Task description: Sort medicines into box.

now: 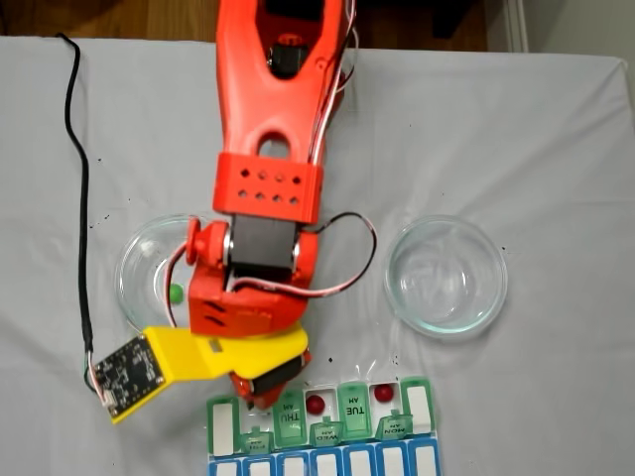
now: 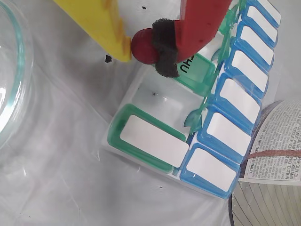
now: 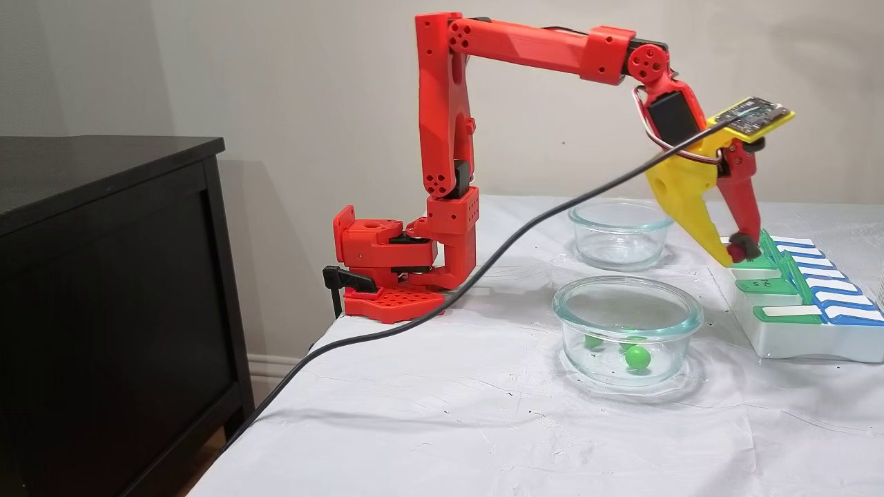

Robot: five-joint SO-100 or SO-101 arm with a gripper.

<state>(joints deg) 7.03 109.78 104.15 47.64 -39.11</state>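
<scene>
Room and surface: a pale wall, a black cabinet and your table under a wrinkled white cloth that lets round things roll. Box: rigid plastic pill organizer at the table's edge, three green lids raised, two red balls already in its cells; green balls wait in the near glass dish. Red ball: small, glossy, light, probably slippery; your jaws pinch it across its middle over an open cell.
</scene>
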